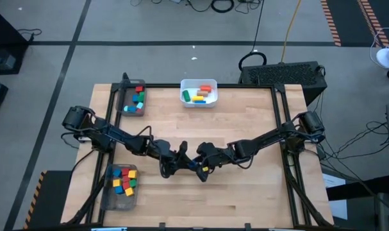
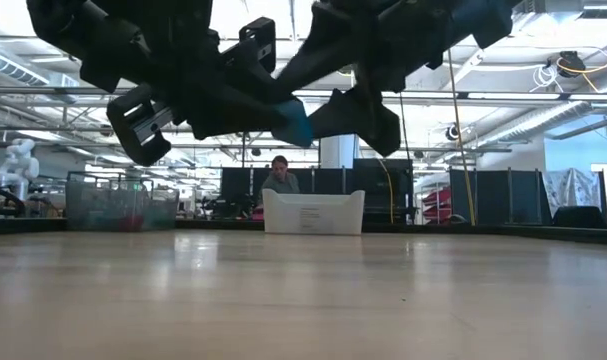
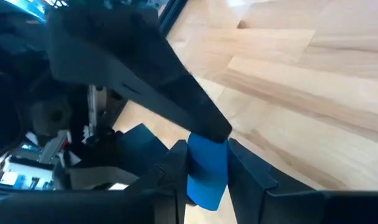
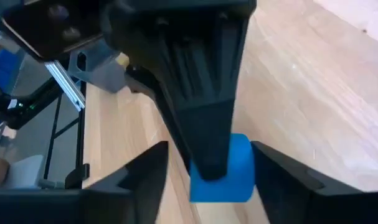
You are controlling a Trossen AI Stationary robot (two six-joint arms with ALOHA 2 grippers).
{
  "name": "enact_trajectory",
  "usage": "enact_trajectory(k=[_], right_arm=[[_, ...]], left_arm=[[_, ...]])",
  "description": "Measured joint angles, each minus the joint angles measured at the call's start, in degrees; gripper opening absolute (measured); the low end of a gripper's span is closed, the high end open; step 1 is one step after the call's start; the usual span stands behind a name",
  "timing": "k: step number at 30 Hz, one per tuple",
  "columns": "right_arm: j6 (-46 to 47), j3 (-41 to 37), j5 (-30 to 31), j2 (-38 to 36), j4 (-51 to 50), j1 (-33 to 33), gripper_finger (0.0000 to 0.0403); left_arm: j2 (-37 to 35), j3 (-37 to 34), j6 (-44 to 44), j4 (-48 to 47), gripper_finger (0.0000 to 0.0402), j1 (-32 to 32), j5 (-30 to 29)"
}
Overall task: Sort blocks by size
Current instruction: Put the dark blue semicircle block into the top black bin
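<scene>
While both arms meet above the middle of the wooden table (image 1: 245,128), a blue block (image 3: 207,171) hangs in the air between the two grippers, clear of the tabletop. The left gripper (image 3: 204,177) has its two dark fingers (image 3: 170,171) pressed against opposite sides of this block, pinching it. The right gripper (image 4: 207,180) stands with its fingers (image 4: 145,171) spread apart on either side of the same block, with a visible gap on one side; it does not clamp it. A finger of the left gripper crosses in front of the block in the right wrist view.

Remaining blocks lie in three containers. The white bin (image 1: 198,93) at the far edge of the table holds green, yellow and orange pieces. One clear tray (image 1: 131,99) at the far left corner holds red, green and blue pieces. A second clear tray (image 1: 122,186) at the near left edge holds yellow, red, blue and green cubes.

A seated person (image 2: 279,177) shows in the room beyond the table, behind the white bin
</scene>
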Motion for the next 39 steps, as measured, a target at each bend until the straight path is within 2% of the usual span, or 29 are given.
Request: enact_trajectory(k=[3, 7, 10, 17, 19, 24, 26, 31, 36, 39], right_arm=[[0.0, 0.1, 0.2, -0.5, -0.5, 0.0, 0.0235], [-0.3, 0.0, 1.3, -2.6, -2.6, 0.3, 0.0250], [-0.5, 0.0, 6.0, -5.7, -6.5, 1.7, 0.0249], [4.1, 0.1, 19.2, -13.3, -22.8, 7.2, 0.0234], [6.6, 0.1, 22.8, -14.4, -25.8, 9.1, 0.0229], [11.3, 0.1, 28.9, -14.8, -30.5, 12.8, 0.0218], [13.0, 0.1, 30.6, -14.8, -31.3, 13.7, 0.0215], [15.7, 0.1, 33.0, -14.6, -32.6, 15.7, 0.0212], [16.8, 0.1, 34.1, -14.6, -32.7, 16.2, 0.0212], [17.3, 0.1, 34.7, -14.6, -32.6, 16.4, 0.0212]], left_arm=[[0.1, 0.0, -0.5, -0.1, 0.0086, 0.0, -1.9], [0.0, 0.0, -3.7, 0.7, 0.0086, -0.1, -5.8], [-1.0, 0.1, -5.7, 0.7, 0.0086, -0.1, -8.6], [-6.7, 0.0, -9.4, -7.8, 0.0086, 0.9, -22.3], [-8.3, -0.1, -11.4, -12.1, 0.0086, 2.2, -24.5], [-14.2, 0.0, -16.9, -19.3, 0.0086, 6.3, -25.4], [-16.2, -1.0, -19.1, -22.5, 0.0086, 8.2, -29.8], [-21.5, -3.1, -24.6, -27.8, 0.0086, 13.5, -39.8], [-27.6, -6.6, -30.1, -29.5, 0.0086, 19.9, -43.4], [-30.7, -7.8, -33.8, -34.1, 0.0086, 24.0, -44.6]])
